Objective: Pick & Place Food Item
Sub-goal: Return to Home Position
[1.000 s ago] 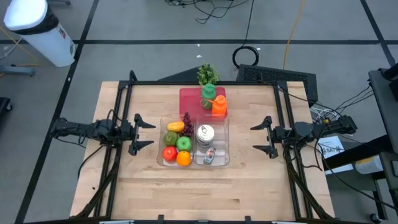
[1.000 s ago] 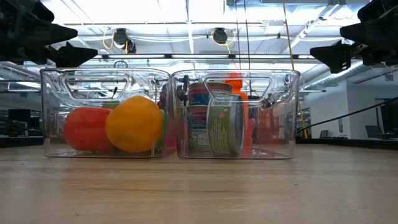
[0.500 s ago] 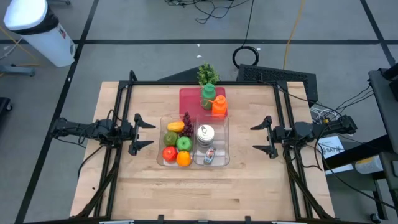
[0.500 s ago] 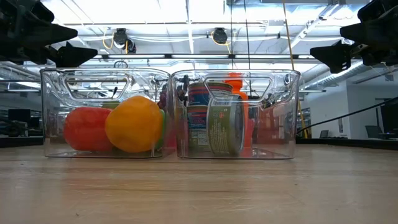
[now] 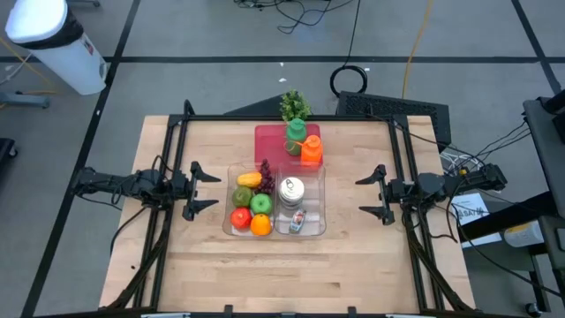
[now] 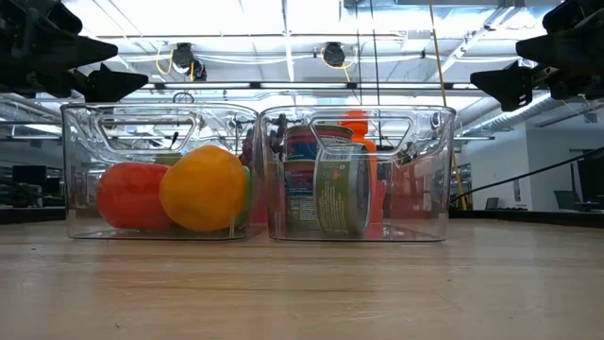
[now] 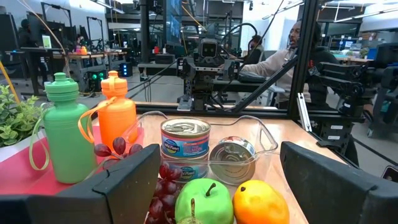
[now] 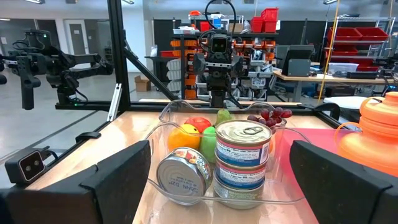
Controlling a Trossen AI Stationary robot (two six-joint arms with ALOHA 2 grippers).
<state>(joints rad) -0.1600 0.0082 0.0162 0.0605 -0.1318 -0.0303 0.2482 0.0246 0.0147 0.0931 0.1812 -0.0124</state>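
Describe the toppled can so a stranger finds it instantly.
On the table, two clear bins sit side by side; take the right bin, the one without fruit. The toppled can lies at its end farthest from the red mat, on its side, while the stacked cans beside it stand upright.

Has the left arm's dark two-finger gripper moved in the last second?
No. In the high view the left gripper keeps the same gap from the left transparent plastic bin.
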